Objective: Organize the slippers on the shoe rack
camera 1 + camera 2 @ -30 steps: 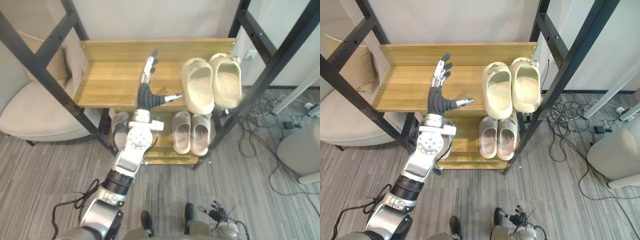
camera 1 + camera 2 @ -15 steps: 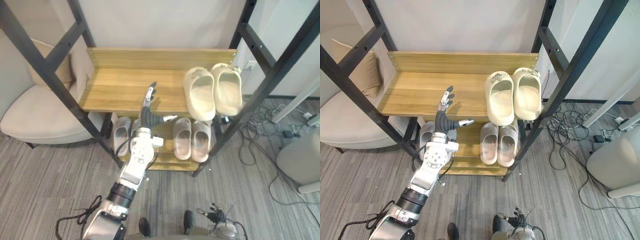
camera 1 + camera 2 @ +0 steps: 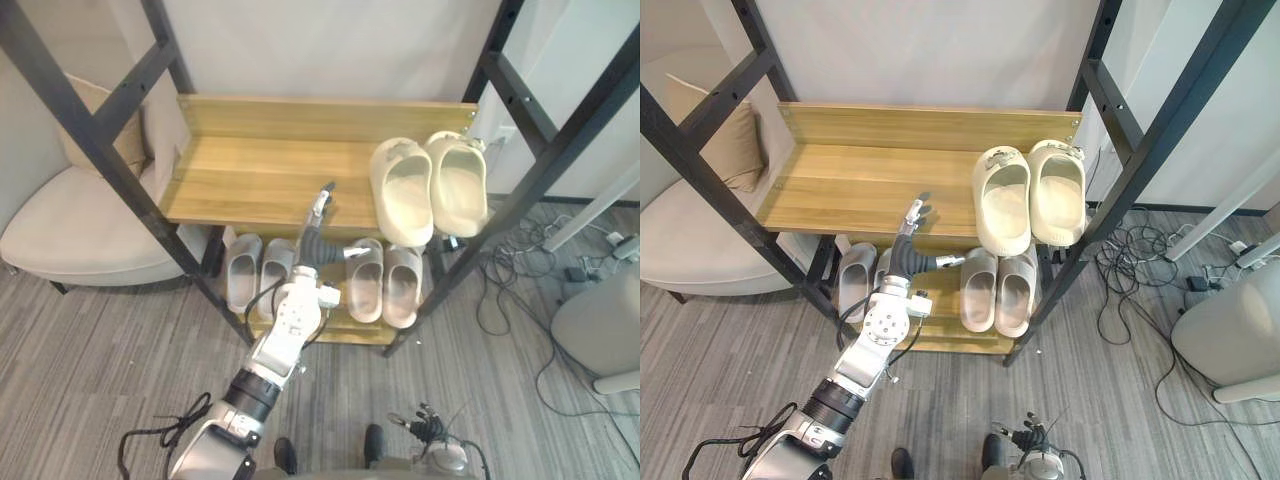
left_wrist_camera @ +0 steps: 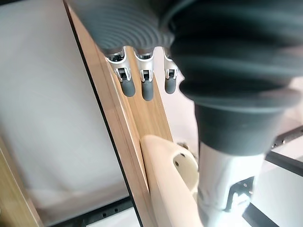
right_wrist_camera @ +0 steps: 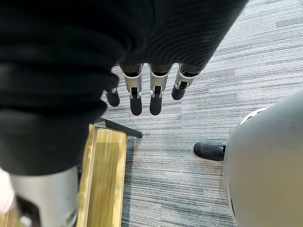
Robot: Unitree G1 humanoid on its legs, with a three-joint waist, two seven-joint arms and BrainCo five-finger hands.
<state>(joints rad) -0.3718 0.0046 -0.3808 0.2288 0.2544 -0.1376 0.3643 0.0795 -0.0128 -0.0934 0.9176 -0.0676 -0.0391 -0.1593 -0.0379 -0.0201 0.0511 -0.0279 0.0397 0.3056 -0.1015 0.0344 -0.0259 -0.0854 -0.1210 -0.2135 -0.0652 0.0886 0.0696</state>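
Observation:
A black-framed shoe rack has a wooden upper shelf (image 3: 250,170). A cream pair of slippers (image 3: 400,190) lies at its right end. On the lower shelf sit a grey pair (image 3: 243,272) at the left and a beige pair (image 3: 365,280) at the right. My left hand (image 3: 318,225) is raised at the upper shelf's front edge, left of the cream pair, open and holding nothing. Its fingers (image 4: 147,82) point toward the back of the shelf, with a cream slipper (image 4: 165,179) just to the right. My right hand (image 5: 142,90) hangs open over the floor.
A beige armchair (image 3: 70,230) with a cushion (image 3: 95,120) stands left of the rack. Loose cables (image 3: 520,270) lie on the grey floor at the right, beside a rounded grey-white object (image 3: 600,310).
My left hand has come down from over the upper shelf to its front edge and drifted right, still open. The view has shifted a little; the slippers lie where they were.

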